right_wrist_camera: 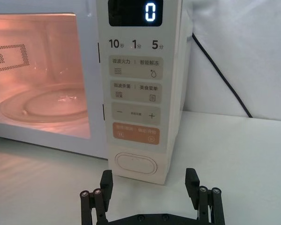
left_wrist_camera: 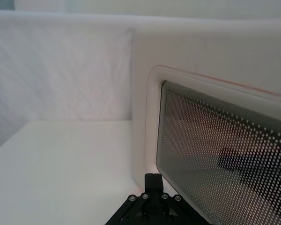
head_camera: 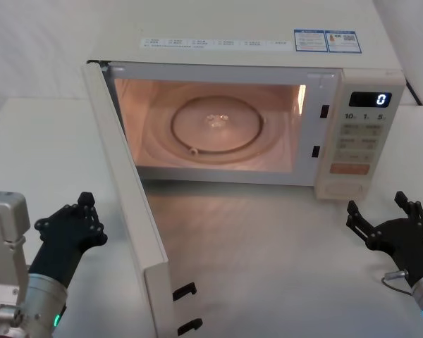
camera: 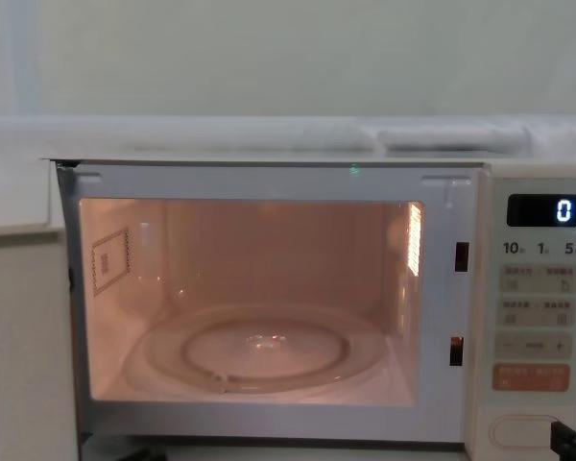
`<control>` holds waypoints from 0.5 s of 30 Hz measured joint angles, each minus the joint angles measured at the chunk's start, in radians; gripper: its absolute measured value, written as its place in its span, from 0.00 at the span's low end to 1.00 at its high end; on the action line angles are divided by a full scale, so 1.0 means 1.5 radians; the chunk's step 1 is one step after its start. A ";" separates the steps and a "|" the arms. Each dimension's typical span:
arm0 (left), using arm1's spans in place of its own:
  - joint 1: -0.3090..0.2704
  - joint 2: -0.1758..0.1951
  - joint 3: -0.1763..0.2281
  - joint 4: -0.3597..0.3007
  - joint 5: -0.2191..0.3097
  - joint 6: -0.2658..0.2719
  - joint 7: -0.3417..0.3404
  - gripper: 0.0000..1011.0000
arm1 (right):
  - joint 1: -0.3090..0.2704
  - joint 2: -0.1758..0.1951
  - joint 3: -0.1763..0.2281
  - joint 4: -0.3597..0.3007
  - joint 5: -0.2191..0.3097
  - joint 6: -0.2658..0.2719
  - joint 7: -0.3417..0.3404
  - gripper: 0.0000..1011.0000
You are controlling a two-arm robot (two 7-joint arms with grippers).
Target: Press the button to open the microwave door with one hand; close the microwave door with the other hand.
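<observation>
The first half of the task looks done: the microwave door (head_camera: 130,204) stands swung wide on its left hinge, reaching out over the bench (head_camera: 268,246) toward the robot, and the lit cavity of the microwave (head_camera: 352,67) shows its glass turntable (head_camera: 217,127) bare. The button (right_wrist_camera: 136,163), the wide cream key at the bottom of the control panel (right_wrist_camera: 136,89) under the orange key (right_wrist_camera: 136,133), is not being touched. What remains, as I judge it, is the closing: the door has to be pushed back until its two latch hooks (head_camera: 185,308) meet the slots beside the panel. The right end effector (head_camera: 388,222) hovers above the bench in front of the panel's lower corner, near the button but clear of it; its fingers are spread wide, hold nothing and touch nothing, and the right wrist view looks between them straight at the button. The left end effector (head_camera: 72,224) sits on the outer side of the open door, near its face but apart from it; its fingers are closed together and empty, and the left wrist view looks along the mesh window (left_wrist_camera: 229,159) close ahead. Being on the outer face, it seems well placed to do the pushing
</observation>
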 joint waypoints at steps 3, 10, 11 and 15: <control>0.003 -0.001 -0.006 -0.006 0.000 0.000 -0.006 0.00 | 0.000 0.000 0.000 0.000 0.000 0.000 0.000 0.99; 0.018 -0.003 -0.031 -0.036 -0.018 0.002 -0.039 0.00 | 0.000 0.000 0.000 0.000 0.000 0.000 0.000 0.99; 0.020 -0.002 -0.034 -0.040 -0.021 0.003 -0.043 0.00 | 0.000 0.000 0.000 0.000 0.000 0.000 0.000 0.99; 0.034 0.005 -0.055 -0.061 -0.053 0.015 -0.078 0.00 | 0.000 0.000 0.000 0.000 0.000 0.000 0.000 0.99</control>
